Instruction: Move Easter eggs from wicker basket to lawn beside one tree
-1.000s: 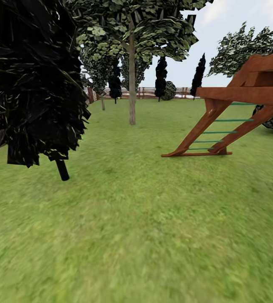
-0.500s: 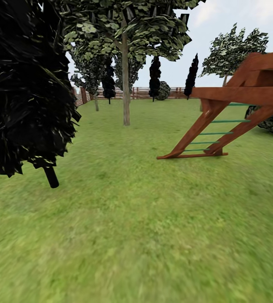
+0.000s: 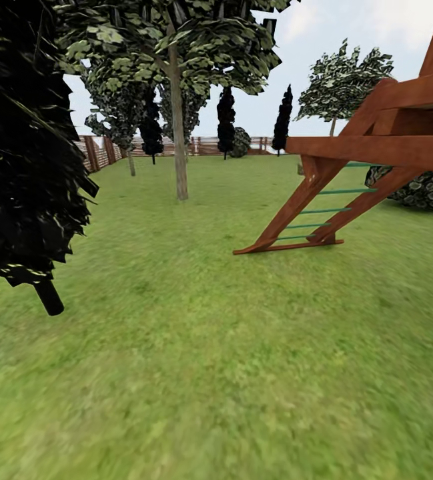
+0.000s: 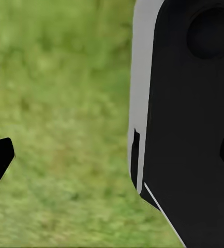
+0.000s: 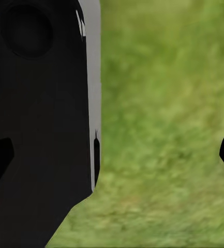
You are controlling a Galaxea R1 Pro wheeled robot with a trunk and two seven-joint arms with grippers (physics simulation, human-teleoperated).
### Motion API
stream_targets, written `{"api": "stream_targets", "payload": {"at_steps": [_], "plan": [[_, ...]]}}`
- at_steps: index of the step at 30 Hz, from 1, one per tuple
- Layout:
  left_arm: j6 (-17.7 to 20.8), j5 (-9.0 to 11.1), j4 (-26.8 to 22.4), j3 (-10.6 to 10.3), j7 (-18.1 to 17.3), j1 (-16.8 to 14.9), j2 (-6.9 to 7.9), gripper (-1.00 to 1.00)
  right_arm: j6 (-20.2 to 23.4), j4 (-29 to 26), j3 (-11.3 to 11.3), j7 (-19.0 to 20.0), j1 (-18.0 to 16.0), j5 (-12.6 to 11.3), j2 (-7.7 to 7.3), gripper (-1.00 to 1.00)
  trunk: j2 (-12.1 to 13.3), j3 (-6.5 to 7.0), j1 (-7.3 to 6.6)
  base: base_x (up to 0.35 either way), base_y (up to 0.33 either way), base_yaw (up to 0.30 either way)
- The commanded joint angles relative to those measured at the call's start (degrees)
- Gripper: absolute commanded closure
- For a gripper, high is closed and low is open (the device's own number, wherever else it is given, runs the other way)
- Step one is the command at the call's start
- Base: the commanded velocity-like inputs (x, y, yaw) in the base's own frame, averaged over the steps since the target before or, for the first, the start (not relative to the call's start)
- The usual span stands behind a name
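The lawn (image 3: 216, 347) spreads out ahead of me in the head view. A tall tree (image 3: 178, 147) with a straight grey-brown trunk and a leafy canopy stands at mid distance, left of centre. The Easter eggs can't be made out, and the wicker basket shows small and far off, just left of the play frame's post. In the left wrist view, my left gripper (image 4: 112, 160) is open above grass, beside a black and white part of my own body. My right gripper (image 5: 112, 155) is likewise open over grass, with nothing between its fingers.
An all-black tree (image 3: 23, 167) looms close on the left, its short trunk in the grass. A brown wooden play frame (image 3: 349, 173) with green rungs stands at the right, a dark bush (image 3: 423, 190) behind it. A slatted fence (image 3: 103, 152) borders the far lawn.
The whole head view has slid leftward, so the camera has moved. The black tree sits further left and lower, and the play frame has grown larger in the picture.
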Motion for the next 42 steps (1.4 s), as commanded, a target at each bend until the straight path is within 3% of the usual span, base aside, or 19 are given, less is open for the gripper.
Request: {"api": "stream_targets", "payload": {"at_steps": [1,26,42], "plan": [[0.08,0.01,-0.12,0.05,-0.04,0.03,0.01,-1.0,-0.1,0.15,0.1,-0.13,-0.08,0.01,0.01,-1.0,-0.02,-0.05,0.03,0.335,0.0,-0.086],[0.03,0.01,-0.12,0.02,-0.04,0.03,0.01,-1.0,-0.02,0.1,-0.07,-0.13,-0.08,-0.1,0.01,-1.0,-0.02,-0.05,0.03,0.332,0.0,-0.007],[-0.01,0.01,-0.12,-0.04,-0.04,0.03,0.01,-1.0,0.0,0.25,0.1,0.12,-0.08,-0.02,0.09,-1.0,-0.02,-0.05,0.03,0.017,0.0,0.0]]}}
